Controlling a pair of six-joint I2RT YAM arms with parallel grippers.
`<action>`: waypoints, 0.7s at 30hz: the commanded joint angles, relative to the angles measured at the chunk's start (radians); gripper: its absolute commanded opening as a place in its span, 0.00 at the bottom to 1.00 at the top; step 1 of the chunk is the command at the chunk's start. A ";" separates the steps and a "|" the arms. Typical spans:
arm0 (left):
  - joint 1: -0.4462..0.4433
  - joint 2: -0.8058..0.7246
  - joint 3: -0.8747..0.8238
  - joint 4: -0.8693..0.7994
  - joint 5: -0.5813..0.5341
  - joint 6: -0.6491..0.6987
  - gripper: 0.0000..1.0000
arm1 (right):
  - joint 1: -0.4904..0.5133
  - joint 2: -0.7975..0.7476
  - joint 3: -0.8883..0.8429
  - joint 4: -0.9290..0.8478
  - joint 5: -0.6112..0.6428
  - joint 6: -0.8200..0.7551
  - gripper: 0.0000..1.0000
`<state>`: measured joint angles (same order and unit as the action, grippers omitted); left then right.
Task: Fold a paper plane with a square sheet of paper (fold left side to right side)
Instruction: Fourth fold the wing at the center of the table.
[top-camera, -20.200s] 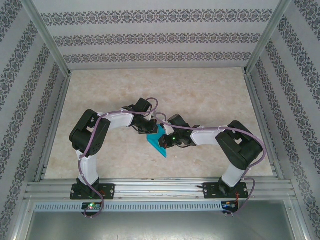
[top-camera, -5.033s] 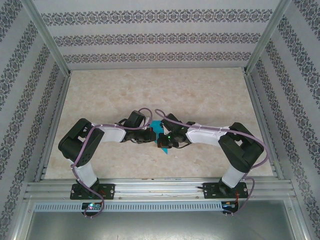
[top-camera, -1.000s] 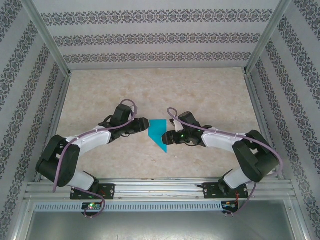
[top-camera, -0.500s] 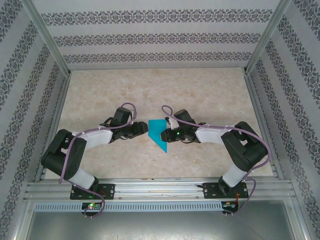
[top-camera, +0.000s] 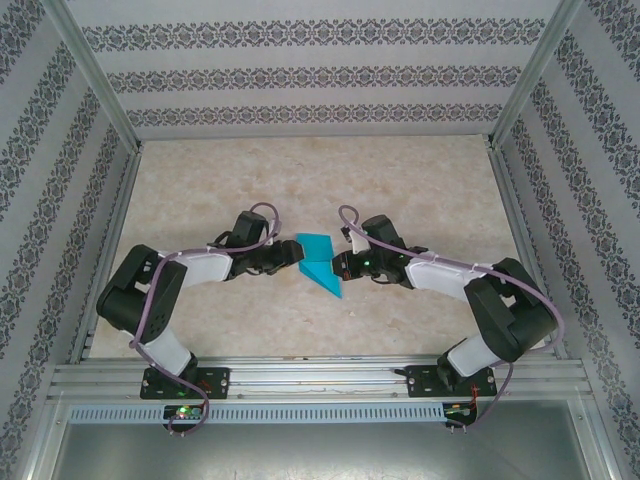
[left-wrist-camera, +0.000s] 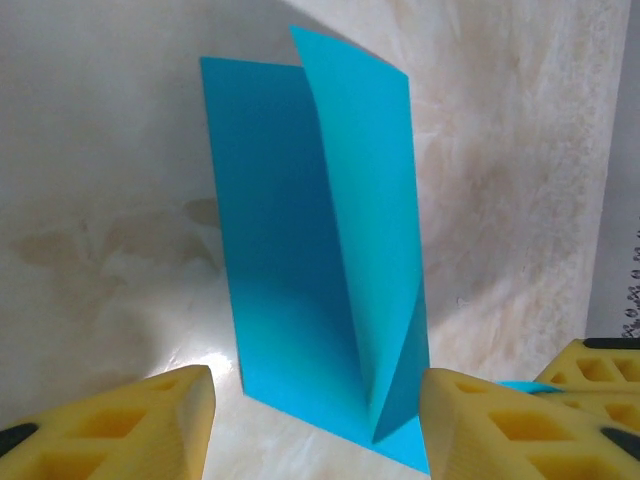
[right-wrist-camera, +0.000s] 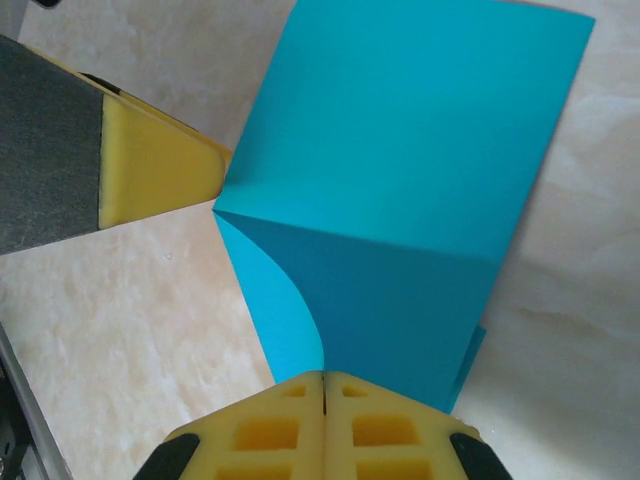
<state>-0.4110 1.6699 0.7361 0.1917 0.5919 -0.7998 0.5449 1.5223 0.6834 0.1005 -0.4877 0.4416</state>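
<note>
Right gripper (top-camera: 338, 266) has its 2 yellow fingers (right-wrist-camera: 270, 420) pinched together on the right edge of the teal square sheet of paper (top-camera: 318, 262). It lies partly folded at the middle of the table (top-camera: 420, 190), with 1 flap raised. Left gripper (top-camera: 297, 256) sits at the sheet's left edge, jaws apart, holding nothing.

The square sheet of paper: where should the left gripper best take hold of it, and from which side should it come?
Probably the lifted flap's free edge, coming in low from the left. The flap stands up off the square sheet of paper along a crease, so the open left gripper can close on it; the right gripper is shut on the opposite edge.
</note>
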 joint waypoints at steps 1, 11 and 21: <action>-0.001 0.037 0.043 0.068 0.051 -0.023 0.56 | -0.011 -0.031 -0.025 0.020 -0.009 0.006 0.00; -0.015 0.140 0.101 0.133 0.083 -0.051 0.41 | -0.023 -0.039 -0.043 0.036 -0.019 0.018 0.00; -0.039 0.171 0.115 0.219 0.120 -0.112 0.30 | -0.040 -0.078 -0.080 0.010 0.070 0.019 0.26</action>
<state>-0.4370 1.8229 0.8375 0.3187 0.6746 -0.8692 0.5140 1.4902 0.6182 0.1173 -0.4606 0.4641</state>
